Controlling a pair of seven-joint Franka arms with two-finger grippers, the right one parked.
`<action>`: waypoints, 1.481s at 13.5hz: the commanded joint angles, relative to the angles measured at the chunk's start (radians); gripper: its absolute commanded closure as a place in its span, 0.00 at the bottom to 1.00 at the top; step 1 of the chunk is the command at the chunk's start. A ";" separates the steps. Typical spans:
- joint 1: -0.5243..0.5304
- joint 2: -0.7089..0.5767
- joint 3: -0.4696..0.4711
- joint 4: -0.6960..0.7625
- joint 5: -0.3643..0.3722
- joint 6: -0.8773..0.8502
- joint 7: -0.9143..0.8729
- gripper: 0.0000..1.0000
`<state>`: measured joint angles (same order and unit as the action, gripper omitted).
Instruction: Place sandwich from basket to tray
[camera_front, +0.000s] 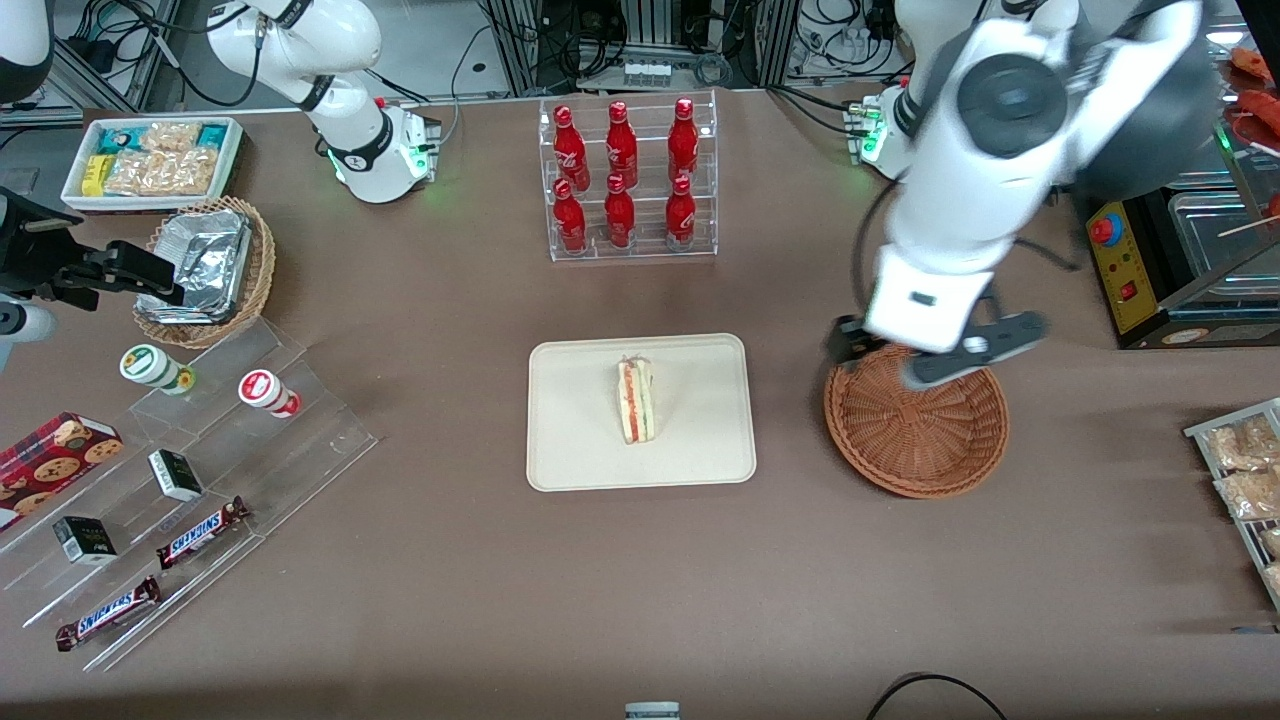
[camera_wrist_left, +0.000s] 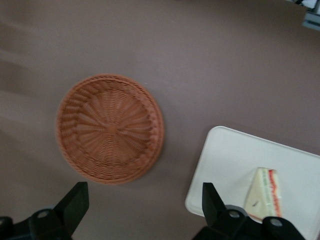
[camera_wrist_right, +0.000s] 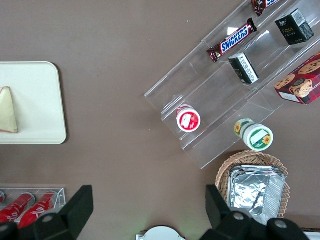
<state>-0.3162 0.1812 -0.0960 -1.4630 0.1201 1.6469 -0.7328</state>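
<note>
Snickers bars (camera_front: 108, 612) lie nearest the front camera, on a clear acrylic stepped stand (camera_front: 200, 470) toward the parked arm's end of the surface (camera_front: 420, 600). Same stand carries two small dark boxes (camera_front: 176, 474), a cookie box (camera_front: 55, 455) and two small lidded cups (camera_front: 268, 392). Farther from the camera there: a light wicker basket with crumpled foil (camera_front: 205, 268) and a white tray of snack packets (camera_front: 152, 160).

Cream tray (camera_front: 640, 412) sits mid-surface. The sandwich (camera_front: 636, 401) lies on it, near its middle, filling edge showing orange-red and green. Nothing touches it.

Reddish-brown woven basket (camera_front: 917, 420) sits beside the tray, toward the working arm's end, apart from it, nothing inside.

The gripper (camera_front: 935, 352) hangs above the basket's rim, on the edge farther from the camera. Fingers (camera_wrist_left: 74, 202) spread wide, holding nothing.

Clear rack of red Coca-Cola bottles (camera_front: 627, 178) stands farther from the camera than the tray.
</note>
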 joint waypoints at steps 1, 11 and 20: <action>0.090 -0.081 -0.011 -0.056 -0.037 -0.057 0.174 0.00; 0.293 -0.286 0.054 -0.201 -0.109 -0.119 0.668 0.00; 0.299 -0.143 0.065 -0.043 -0.092 -0.127 0.728 0.00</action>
